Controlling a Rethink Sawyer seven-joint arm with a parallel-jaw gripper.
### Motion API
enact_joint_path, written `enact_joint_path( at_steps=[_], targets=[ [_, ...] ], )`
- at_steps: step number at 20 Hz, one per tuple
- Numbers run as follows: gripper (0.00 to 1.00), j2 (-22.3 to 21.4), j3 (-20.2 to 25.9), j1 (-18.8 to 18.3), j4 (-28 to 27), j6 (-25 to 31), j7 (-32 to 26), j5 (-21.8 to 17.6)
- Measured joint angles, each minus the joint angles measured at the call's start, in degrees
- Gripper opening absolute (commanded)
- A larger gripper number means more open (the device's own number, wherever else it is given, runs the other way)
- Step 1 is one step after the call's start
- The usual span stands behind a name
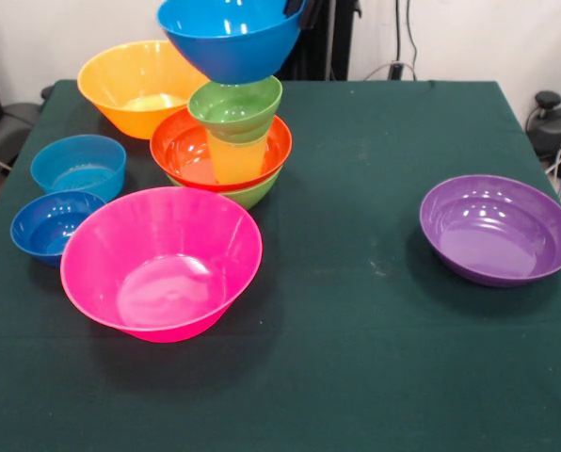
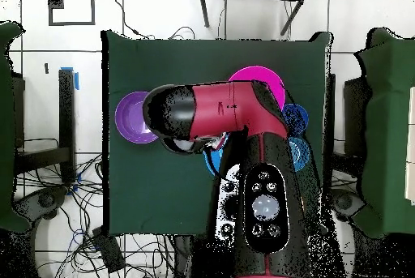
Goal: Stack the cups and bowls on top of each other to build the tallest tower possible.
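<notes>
At the top edge of the front view only a dark bit of the hand (image 1: 293, 8) shows, at the rim of a large blue bowl (image 1: 232, 40) that hangs in the air; I cannot tell if the hand is clenched or released. Just under this bowl stands the tower (image 1: 226, 151): a green bowl (image 1: 254, 193) on the tabletop (image 1: 356, 311), a red-orange bowl (image 1: 182, 151) in it, the yellow cup (image 1: 236, 158) upright inside that, and a small green bowl (image 1: 235, 105) on the cup. The blue bowl seems to touch the small green one, but I cannot be sure. In the overhead view the red arm (image 2: 235, 113) covers the tower and the hand. In the front view, in front of the tower and to its left lies the pink bowl (image 1: 161, 262). To the left are the orange bowl (image 1: 135, 85), a light-blue bowl (image 1: 78, 167) and a dark blue bowl (image 1: 53, 224). The purple bowl (image 1: 498, 229) lies well apart to the right.
</notes>
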Motion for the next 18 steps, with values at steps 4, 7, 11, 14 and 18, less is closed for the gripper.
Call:
enact_joint_path(
  at_steps=[4,7,11,14,18],
  targets=[
    [0.00,0.1,0.0,0.0,0.0,-1.0,0.0,-0.5],
    [0.00,0.3,0.1,-0.1,0.0,-2.3,0.0,-0.8],
    [0.00,0.6,0.2,-0.5,0.0,-5.5,0.0,-0.8],
    [0.00,0.6,0.3,-0.9,0.0,-7.4,0.0,-0.8],
    [0.00,0.6,0.3,-1.1,0.0,-8.6,0.0,-0.8]
  ],
)
